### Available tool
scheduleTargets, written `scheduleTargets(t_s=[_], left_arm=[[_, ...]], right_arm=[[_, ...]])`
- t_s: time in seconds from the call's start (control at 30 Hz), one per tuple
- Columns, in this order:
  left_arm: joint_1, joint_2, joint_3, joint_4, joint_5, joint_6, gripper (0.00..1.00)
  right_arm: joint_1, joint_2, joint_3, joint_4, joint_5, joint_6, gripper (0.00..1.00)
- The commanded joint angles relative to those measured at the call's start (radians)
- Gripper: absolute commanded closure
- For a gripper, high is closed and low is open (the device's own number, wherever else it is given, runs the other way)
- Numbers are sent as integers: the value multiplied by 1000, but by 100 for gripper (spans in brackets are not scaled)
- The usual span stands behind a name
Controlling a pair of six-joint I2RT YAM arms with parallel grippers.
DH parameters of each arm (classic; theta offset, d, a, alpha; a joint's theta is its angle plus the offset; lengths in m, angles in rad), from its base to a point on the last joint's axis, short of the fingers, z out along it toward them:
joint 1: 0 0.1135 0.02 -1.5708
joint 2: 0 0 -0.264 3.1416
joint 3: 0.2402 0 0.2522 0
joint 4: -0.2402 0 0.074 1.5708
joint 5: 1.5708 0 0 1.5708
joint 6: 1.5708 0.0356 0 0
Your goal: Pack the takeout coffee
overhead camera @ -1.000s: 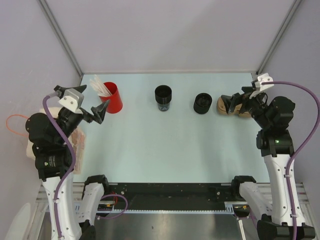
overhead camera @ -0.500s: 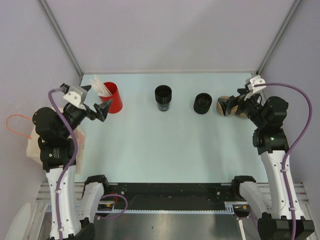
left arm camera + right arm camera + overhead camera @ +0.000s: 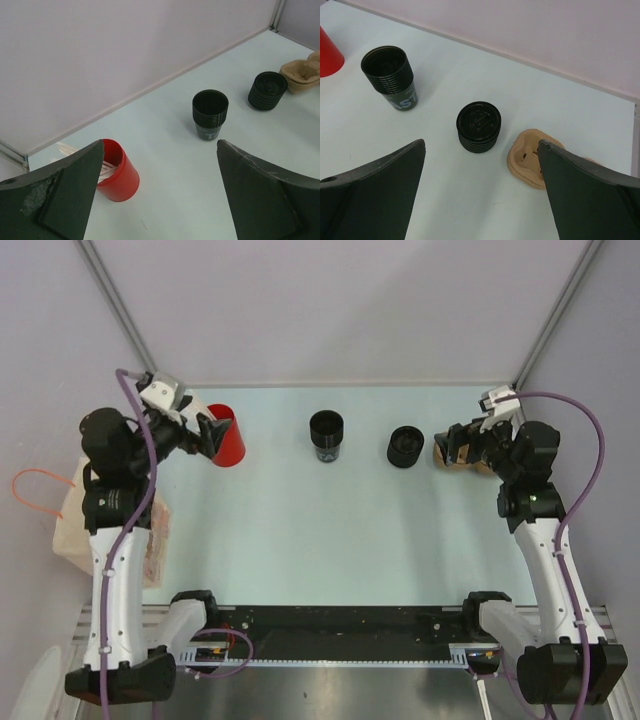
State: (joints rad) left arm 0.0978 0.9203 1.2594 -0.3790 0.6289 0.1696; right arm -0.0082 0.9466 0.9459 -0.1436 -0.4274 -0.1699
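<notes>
Left claw and right claw have shifted, both wide open, empty; takeout coffee stands upright.

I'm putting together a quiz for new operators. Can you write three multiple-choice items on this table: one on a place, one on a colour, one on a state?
1. Where does the black cup stand?
A. between the red cup and the black lids
B. on top of the black lids
C. in the left tool

2. What colour is the cup holding the white sticks?
A. blue
B. red
C. black

3. How do the left tool and right tool stand?
A. both shut on cups
B. one open, one shut
C. both open, holding nothing

Answers:
1 A: the overhead view shows it on the table between those two.
2 B: the sticks sit in the red one.
3 C: both wrist views show spread fingers gripping nothing.
</notes>
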Motion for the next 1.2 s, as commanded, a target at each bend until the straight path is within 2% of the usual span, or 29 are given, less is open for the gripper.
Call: scheduleTargets(t_s=[0.0,0.37,0.53,0.87,1.17], left_arm=[[-117,41,66,-101,-133,100,1],[-193,55,23,-190,-299,225,1],[-193,-6,-52,-209,-368,266,1],[-193,-98,-187,-215,-442,257,1],[-193,-176,-199,-213,-486,232,1]], right_arm=[[29,15,-6,45,26,-33,0],[37,66,-6,44,49,-48,0],[39,90,-6,52,134,-63,0],[-18,205,14,70,360,-53,2],[-56,314,44,42,421,-34,7]])
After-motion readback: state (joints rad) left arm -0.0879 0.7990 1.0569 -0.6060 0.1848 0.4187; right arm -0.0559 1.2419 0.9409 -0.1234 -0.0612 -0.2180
